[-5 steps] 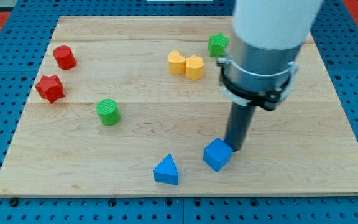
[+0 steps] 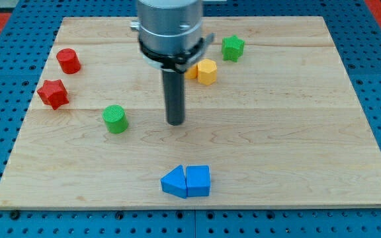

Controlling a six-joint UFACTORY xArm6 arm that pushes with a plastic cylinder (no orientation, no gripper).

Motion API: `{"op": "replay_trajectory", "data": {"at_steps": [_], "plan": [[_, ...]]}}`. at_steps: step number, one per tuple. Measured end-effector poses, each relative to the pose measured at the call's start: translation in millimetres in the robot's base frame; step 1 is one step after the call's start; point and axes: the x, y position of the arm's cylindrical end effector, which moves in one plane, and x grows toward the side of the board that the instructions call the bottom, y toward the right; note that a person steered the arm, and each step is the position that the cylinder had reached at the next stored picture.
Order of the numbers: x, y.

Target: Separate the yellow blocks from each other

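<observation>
The table (image 2: 323, 145) carries everything. I have no pincer, only a rod; my tip (image 2: 175, 123) rests on bare wood near the middle, right of the green cylinder (image 2: 115, 119) and below the yellow blocks. One yellow block (image 2: 206, 71) shows fully; the other yellow block (image 2: 191, 71) touches it, mostly hidden behind my rod. At the bottom, the blue cube (image 2: 198, 180) touches the blue triangle (image 2: 174, 182). The red star (image 2: 52, 93), red cylinder (image 2: 68, 61) and green star (image 2: 232, 47) lie apart.

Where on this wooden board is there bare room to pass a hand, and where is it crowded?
Bare: the view's right half, below the green star block and right of the blue cube, which touches the blue triangular block. Crowded: top centre, where my tip stands below the yellow hexagonal block, and around the green cylinder.
</observation>
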Motion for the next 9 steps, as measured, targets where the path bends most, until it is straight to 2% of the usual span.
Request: {"op": "replay_trajectory", "data": {"at_steps": [1, 2, 3, 4, 5, 7, 8, 9], "plan": [[-8, -18], [-60, 33], [-87, 62], [-63, 87], [-84, 127], [-117, 29], [-144, 19], [-149, 33]]}}
